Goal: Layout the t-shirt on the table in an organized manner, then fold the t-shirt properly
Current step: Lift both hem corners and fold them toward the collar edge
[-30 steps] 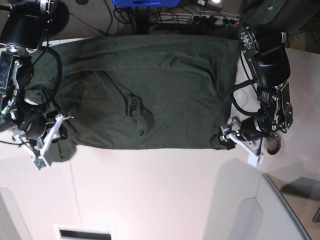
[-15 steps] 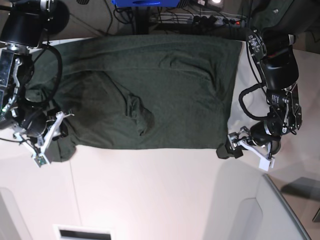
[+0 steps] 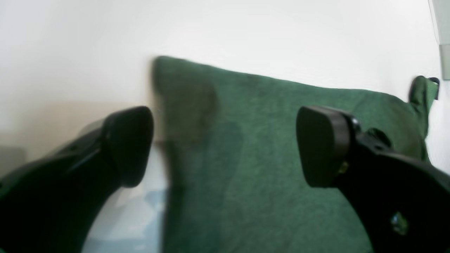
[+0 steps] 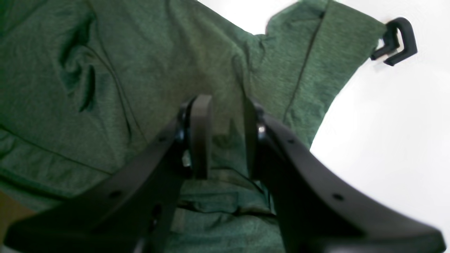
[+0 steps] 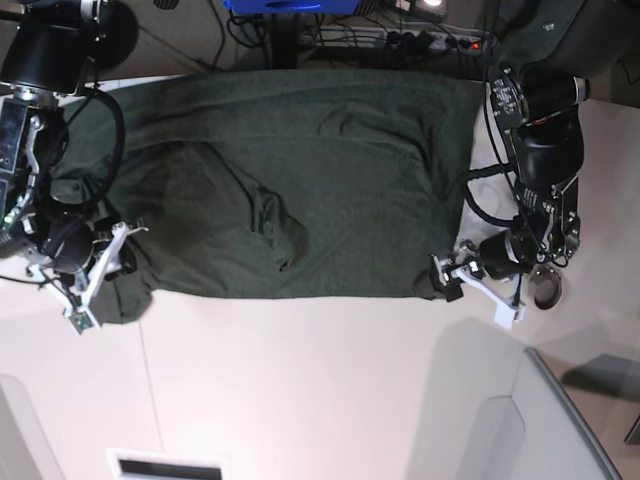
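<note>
The dark green t-shirt (image 5: 300, 170) lies spread over the far half of the white table (image 5: 300, 380), with wrinkles near its middle. My left gripper (image 5: 455, 283) is at the shirt's near right corner. In the left wrist view the left gripper (image 3: 225, 144) stands wide open over that corner of the t-shirt (image 3: 263, 158), holding nothing. My right gripper (image 5: 100, 270) is at the shirt's near left end, by the sleeve. In the right wrist view its narrow jaws (image 4: 226, 140) hover part open above the t-shirt (image 4: 105, 88), holding nothing.
A small metal ring (image 5: 547, 288) lies on the table just right of the left gripper. A black hook (image 4: 395, 40) sits beside the sleeve. Cables and a power strip (image 5: 420, 40) run beyond the far edge. A grey panel (image 5: 570, 420) stands at the near right.
The left gripper opened and let go of the shirt's near right corner, swung out to the right, then came back to the corner. The right gripper barely moved.
</note>
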Controlling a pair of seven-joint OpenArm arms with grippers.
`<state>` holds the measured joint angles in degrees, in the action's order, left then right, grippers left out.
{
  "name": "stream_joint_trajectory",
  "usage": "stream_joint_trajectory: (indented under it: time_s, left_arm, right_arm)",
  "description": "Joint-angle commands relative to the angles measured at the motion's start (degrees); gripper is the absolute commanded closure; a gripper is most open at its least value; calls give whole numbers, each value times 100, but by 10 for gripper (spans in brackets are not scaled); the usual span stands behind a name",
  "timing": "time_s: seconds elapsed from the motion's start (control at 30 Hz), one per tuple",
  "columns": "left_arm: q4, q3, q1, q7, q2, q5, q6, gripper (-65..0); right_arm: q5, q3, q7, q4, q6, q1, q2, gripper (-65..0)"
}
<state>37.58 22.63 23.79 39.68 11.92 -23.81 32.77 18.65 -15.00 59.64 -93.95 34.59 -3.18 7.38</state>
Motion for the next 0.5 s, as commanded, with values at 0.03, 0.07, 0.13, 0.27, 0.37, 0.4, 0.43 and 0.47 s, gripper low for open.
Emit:
stream_joint_trajectory:
  time_s: [0.03,0.07,0.13,0.27,0.37,0.4,0.43,0.47]
  left_arm:
    - [35,-35,148,-192,34,-23,-143,-617]
    - [35,-44,148,-254,34,-23,-205,-615]
    - [26,-44,87,-315,34,-23,-275,-612]
    - [-123,-44,87,-333,34,-23,-275,-426]
    - [-123,-44,87,-553,34,-23,-275,-209]
    - [-141,-44,87,-614,34,-23,-275,-142]
    - [-141,-44,87,-649,34,-23,-275,-87]
    - [-141,-44,87,-676,34,-23,-275,-35]
  right_arm:
    - [64,-16,-104,-77,27,-108,58,-155]
    - [64,-16,-104,-77,27,-108,58,-155]
    - [64,-16,-104,-77,27,-108,58,-155]
    - [64,-25,-104,-77,27,-108,58,-155]
    - [64,-25,-104,-77,27,-91,58,-155]
    - [64,-25,-104,-77,27,-47,58,-155]
    - [64,-25,-104,-77,27,-29,58,-155]
    - [64,-25,-104,-77,36,-3,58,-155]
